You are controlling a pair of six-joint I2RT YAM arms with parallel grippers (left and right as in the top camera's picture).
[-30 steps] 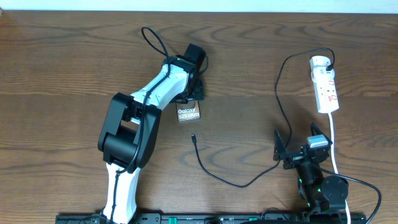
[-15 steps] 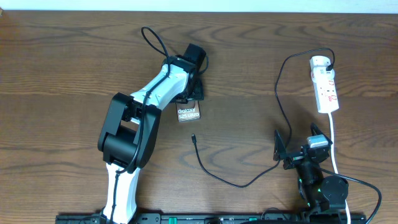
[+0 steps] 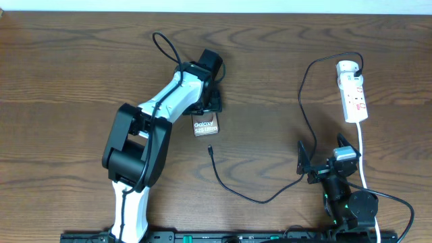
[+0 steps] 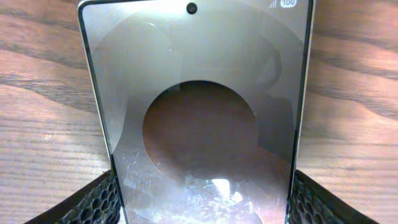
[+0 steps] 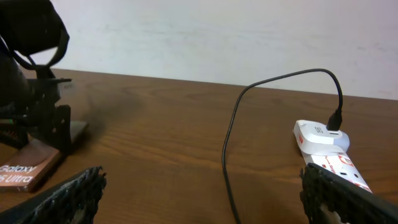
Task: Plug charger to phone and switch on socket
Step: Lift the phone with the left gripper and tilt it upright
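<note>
The phone (image 3: 205,125) lies a little left of the middle of the counter (image 3: 67,67), screen up, with its white lettering readable from above. The left pincer (image 3: 208,108) is clenched on it. In the left wrist view the two black fingers (image 4: 93,202) press against the phone's (image 4: 199,124) long edges, one on each side, and the glossy screen shows a round reflection. Whether the phone rests flat on the wood or is raised slightly cannot be told.

Just below the phone, and apart from it, is the small connector tip of the charger (image 3: 264,200). Its thin black cable runs down from the tip and curves right. It then climbs in a tall loop to the socket (image 3: 352,91), where it is plugged into the rounded far end. The socket is a white strip with red markings near the right edge of the counter, and its thick white cord trails toward the robot.

The right pincer (image 3: 322,156) sits low on the right, beside that cord. It is released, with its fingers spread wide and nothing between them. Its own camera looks across at the socket (image 5: 323,140) and the cable's arc (image 5: 225,155).
</note>
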